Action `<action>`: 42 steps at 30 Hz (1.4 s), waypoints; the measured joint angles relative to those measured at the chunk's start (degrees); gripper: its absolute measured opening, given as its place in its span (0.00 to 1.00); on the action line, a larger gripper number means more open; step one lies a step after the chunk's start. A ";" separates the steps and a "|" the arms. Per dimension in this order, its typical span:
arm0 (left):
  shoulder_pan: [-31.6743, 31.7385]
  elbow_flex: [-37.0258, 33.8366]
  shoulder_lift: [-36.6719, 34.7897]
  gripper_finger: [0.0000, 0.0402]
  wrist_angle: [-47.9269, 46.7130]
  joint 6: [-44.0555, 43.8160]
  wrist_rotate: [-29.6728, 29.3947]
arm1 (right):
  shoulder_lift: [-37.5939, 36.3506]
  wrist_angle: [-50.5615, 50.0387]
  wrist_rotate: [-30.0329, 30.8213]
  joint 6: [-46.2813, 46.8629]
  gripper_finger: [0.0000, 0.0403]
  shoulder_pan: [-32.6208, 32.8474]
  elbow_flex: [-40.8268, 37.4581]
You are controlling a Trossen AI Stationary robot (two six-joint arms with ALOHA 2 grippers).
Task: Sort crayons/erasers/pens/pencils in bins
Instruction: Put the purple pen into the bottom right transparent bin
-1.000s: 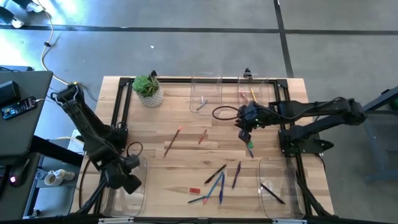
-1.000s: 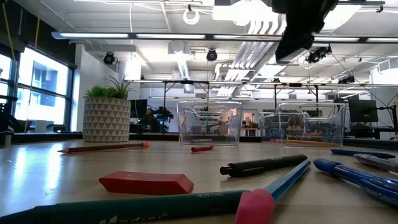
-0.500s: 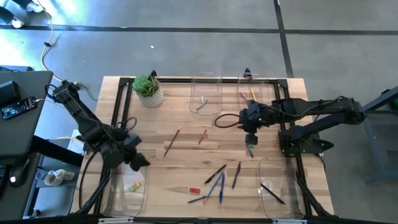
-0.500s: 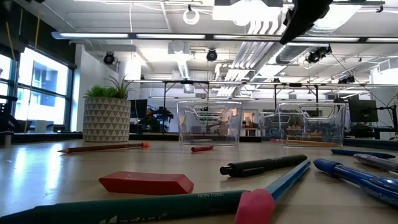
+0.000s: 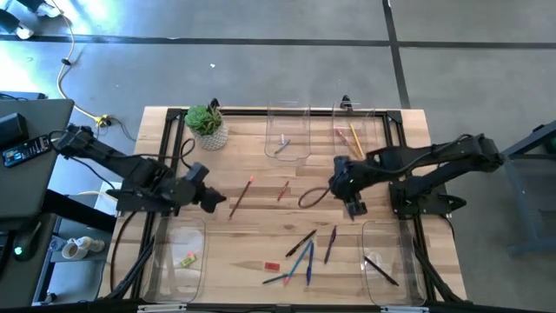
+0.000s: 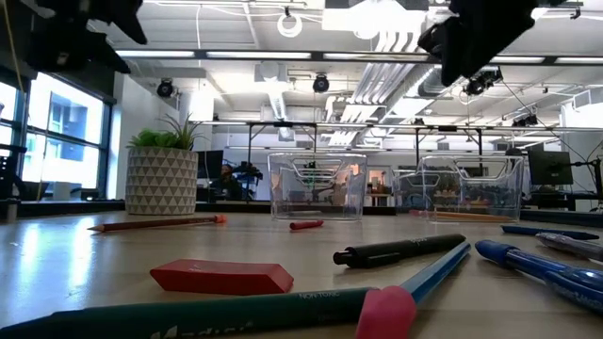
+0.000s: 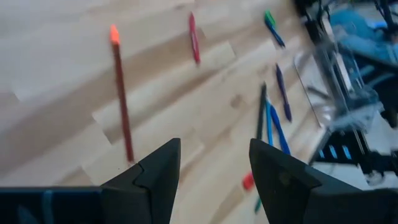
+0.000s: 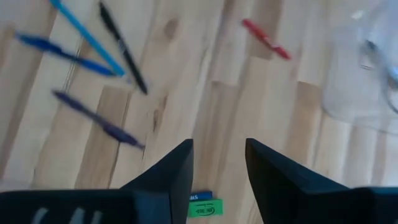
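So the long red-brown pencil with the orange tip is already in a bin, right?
Not quite. The long red-brown pencil with the orange tip lies loose on the bare table, not in a bin. The high view shows it just ahead of the left claw.

Bright, even overhead light; both wrist views motion-blurred, soft shadows.

L tool left bin; R tool opened, dropped.

Scattered pens amid open tabletop.
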 joint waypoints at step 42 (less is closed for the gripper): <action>10.23 0.00 0.04 0.45 -0.17 14.60 3.56 | 27.22 9.88 -3.26 -10.30 0.35 18.82 -0.09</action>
